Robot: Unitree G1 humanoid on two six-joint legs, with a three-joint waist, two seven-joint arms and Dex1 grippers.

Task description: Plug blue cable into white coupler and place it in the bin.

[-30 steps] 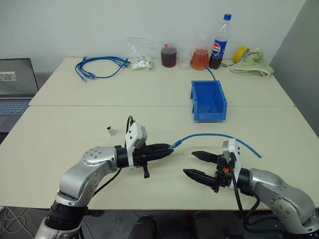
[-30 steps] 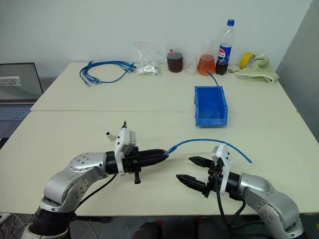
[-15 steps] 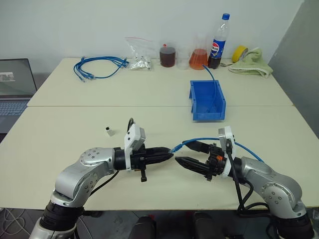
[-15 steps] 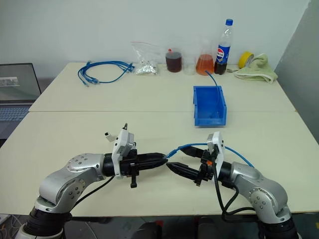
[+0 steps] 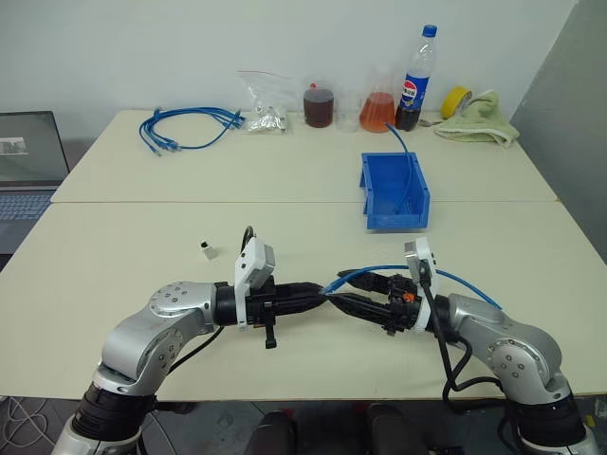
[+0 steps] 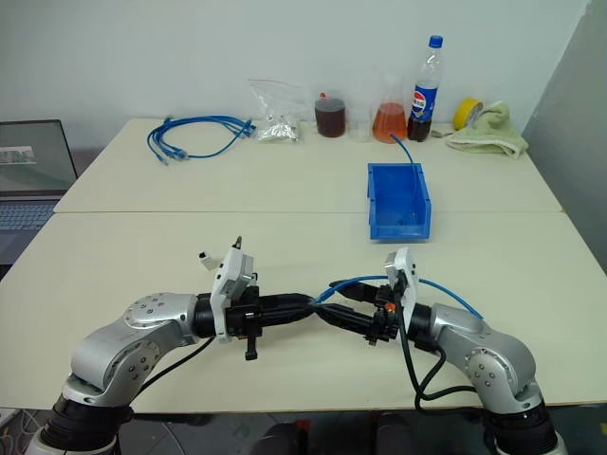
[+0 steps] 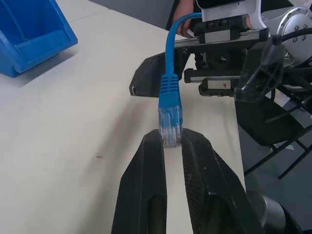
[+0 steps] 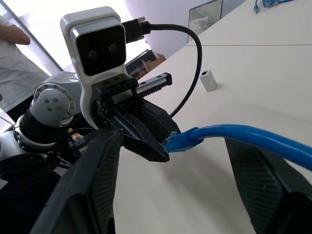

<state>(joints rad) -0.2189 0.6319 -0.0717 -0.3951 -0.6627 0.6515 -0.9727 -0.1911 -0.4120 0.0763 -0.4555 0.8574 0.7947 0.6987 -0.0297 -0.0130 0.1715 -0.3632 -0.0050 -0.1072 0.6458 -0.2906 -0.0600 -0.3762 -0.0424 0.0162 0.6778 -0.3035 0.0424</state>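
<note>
Left gripper (image 7: 171, 141) clamped blue cable (image 7: 170, 97) by its clear plug; right gripper (image 8: 170, 161) stood open around cable beside it.

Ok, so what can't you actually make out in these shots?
- Far end of the blue cable: left wrist view, hidden behind the right gripper.
- White coupler: too small in the head views to show its socket.
- Bin floor: head views, partly hidden by its front wall.
- Laptop: cut off by the left edge.
</note>
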